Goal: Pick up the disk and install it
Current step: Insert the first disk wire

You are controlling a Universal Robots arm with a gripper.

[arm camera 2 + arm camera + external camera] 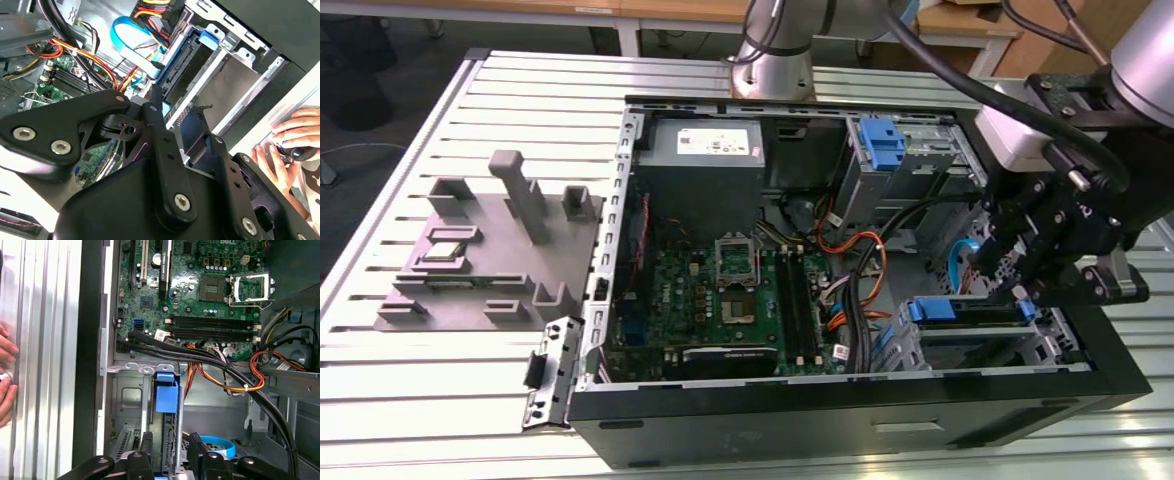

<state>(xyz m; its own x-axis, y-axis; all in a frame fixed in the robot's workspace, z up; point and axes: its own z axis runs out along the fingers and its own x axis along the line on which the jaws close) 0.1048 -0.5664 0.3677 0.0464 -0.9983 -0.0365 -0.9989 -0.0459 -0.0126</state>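
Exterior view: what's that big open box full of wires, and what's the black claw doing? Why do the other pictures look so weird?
The box is a computer case with its side off, on a metal table. The claw is the gripper of a robot arm; it hangs over the disk, a flat drive in a blue frame in the case's bay. The exterior view comes from a camera off the arm. Both wrist views come from cameras riding on the arm, looking close into the case. A person's hand is beside the case.
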